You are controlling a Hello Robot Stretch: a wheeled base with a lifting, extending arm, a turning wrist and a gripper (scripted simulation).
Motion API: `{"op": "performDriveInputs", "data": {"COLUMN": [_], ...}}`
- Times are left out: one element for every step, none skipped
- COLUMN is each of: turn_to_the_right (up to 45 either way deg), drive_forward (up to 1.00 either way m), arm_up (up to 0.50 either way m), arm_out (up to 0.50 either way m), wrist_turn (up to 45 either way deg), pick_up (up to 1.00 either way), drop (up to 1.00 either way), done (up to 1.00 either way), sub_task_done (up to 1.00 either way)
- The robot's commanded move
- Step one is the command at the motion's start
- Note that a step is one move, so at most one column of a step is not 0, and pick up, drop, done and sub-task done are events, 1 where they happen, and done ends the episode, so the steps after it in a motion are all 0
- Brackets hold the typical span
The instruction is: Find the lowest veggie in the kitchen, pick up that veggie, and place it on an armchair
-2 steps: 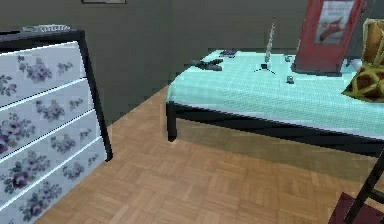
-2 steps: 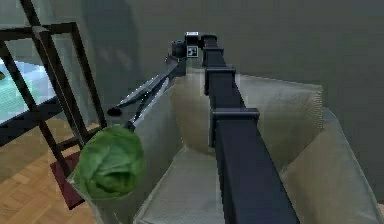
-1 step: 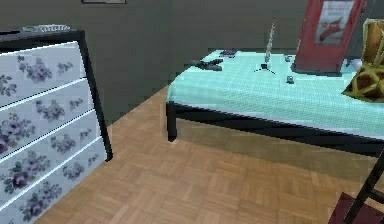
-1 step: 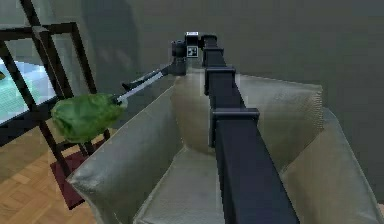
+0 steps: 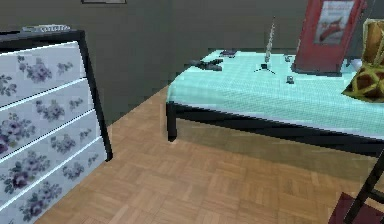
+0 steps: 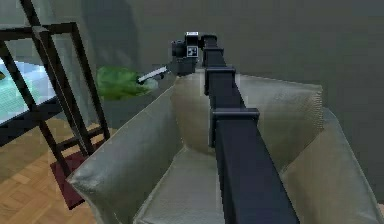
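Armchair [image 6: 140, 152] beneath arm [image 6: 240, 150], dresser [image 5: 50, 110], bed [image 5: 270, 95]

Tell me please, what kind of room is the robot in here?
Most likely a bedroom. There is a bed with a pale green cover, a dresser with flower-patterned drawers, and a light armchair on a wooden floor.

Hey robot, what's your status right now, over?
Gripper holds green leafy lump. Lump hangs at corner of beige padded armchair. Dark wooden frame close beside.
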Motion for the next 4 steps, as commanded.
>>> {"op": "performDriveInputs", "data": {"turn_to_the_right": [0.0, 0.0, 0.0, 0.0], "drive_forward": [0.00, 0.00, 0.00, 0.00], "arm_up": [0.00, 0.00, -0.26, -0.32], "arm_out": [0.00, 0.00, 0.00, 0.00], "wrist_turn": [45.0, 24.0, 0.0, 0.0], "pick_up": [0.00, 0.00, 0.00, 0.00], "drop": [0.00, 0.00, 0.00, 0.00], "done": [0.00, 0.00, 0.00, 0.00], "sub_task_done": [0.00, 0.00, 0.00, 0.00]}}
